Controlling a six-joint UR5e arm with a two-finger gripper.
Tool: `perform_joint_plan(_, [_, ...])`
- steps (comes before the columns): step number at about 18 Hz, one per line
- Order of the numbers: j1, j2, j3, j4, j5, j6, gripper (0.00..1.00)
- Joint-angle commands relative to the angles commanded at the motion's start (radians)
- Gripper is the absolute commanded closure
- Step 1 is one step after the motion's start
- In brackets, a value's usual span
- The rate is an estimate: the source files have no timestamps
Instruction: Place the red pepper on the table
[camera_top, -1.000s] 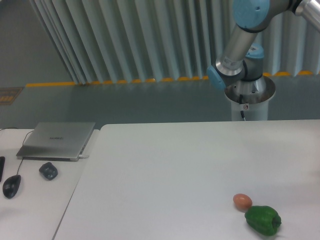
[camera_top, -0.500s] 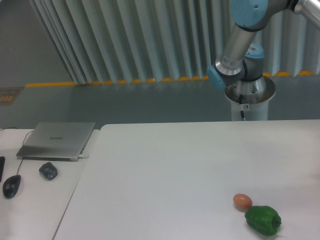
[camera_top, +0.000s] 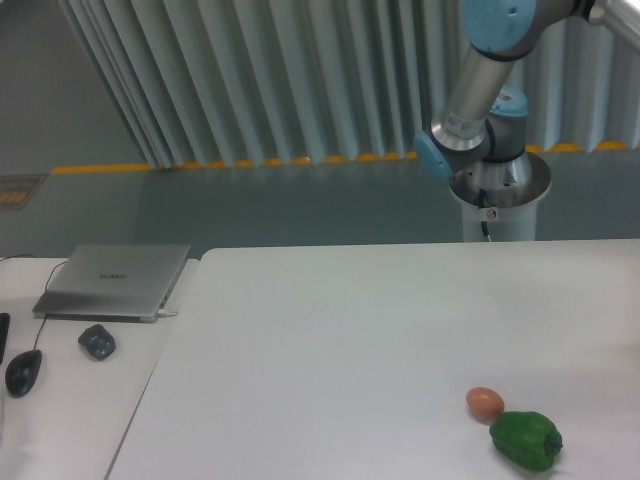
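Note:
The large white table (camera_top: 350, 340) fills the lower middle and right of the view. The red pepper is out of view. My gripper is also out of view; only the arm's blue-capped joints (camera_top: 470, 90) and its base (camera_top: 498, 195) show at the upper right, behind the table's far edge. A lumpy green pepper (camera_top: 525, 440) lies near the table's front right. A small orange-brown egg (camera_top: 485, 403) lies just up and left of it, close beside it.
A narrower white desk (camera_top: 60, 400) stands at the left with a closed grey laptop (camera_top: 115, 280), a small dark object (camera_top: 97, 342) and a black mouse (camera_top: 22, 371). A pleated curtain (camera_top: 250, 80) hangs behind.
The arm's upper joint has shifted slightly to the left at the top of the view. The egg, the green pepper and the desk items have not moved.

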Motion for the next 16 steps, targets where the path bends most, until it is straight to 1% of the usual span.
perform_joint_plan(1, [0.0,-0.011,0.005,0.006,-0.005,-0.103,0.0])
perform_joint_plan(2, [0.0,-0.02,0.005,0.03,-0.038,-0.225,0.0])
perform_joint_plan(3, [0.0,-0.025,0.005,0.061,-0.108,-0.358,0.0])
perform_joint_plan(4, [0.0,-0.032,0.006,0.087,-0.171,-0.462,0.0])
perform_joint_plan(5, [0.0,-0.035,0.012,0.094,-0.192,-0.513,0.0])
perform_joint_plan(9, [-0.006,-0.029,0.015,0.089,-0.161,-0.512,0.0])
perform_joint_plan(12, [0.009,-0.02,0.018,0.089,-0.146,-0.402,0.0])
perform_joint_plan(13, [0.021,-0.022,0.015,0.089,-0.117,-0.371,0.0])
perform_joint_plan(16, [0.028,-0.029,0.008,0.092,-0.112,-0.371,0.0])
